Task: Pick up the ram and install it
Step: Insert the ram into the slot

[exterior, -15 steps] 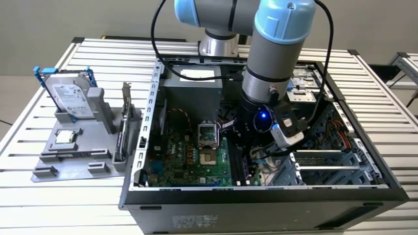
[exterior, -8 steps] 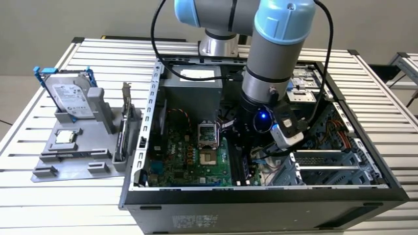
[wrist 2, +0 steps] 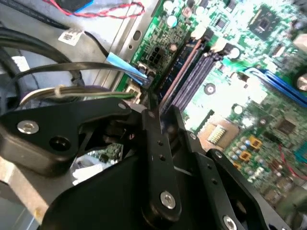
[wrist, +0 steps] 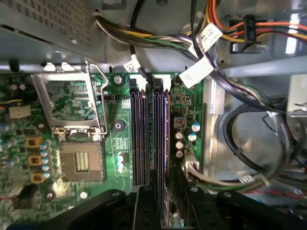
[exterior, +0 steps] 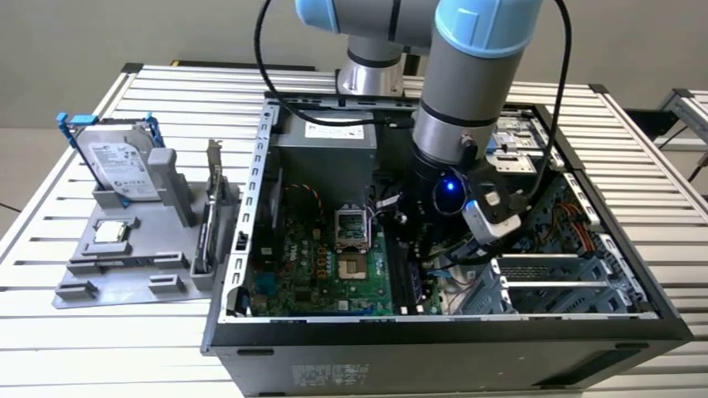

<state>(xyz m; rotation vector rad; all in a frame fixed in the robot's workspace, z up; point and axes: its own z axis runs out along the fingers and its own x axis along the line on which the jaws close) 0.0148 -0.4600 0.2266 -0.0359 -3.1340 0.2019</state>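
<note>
Cable bundles (wrist: 249,143) close beside the memory slots (wrist: 151,139); open processor socket (wrist: 81,163) on their other side.

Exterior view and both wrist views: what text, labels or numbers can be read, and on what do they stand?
Hard drive label: print too small to read.
Power supply sticker: too small to read.
Cable tags in the first wrist view: blurred, unreadable.
Nothing legible anywhere.

The gripper (wrist 2: 158,143) is matt black metal; the motherboard (wrist: 120,143) glossy green; the case (exterior: 443,340) matt black; the table (exterior: 133,332) ribbed bare aluminium.
</note>
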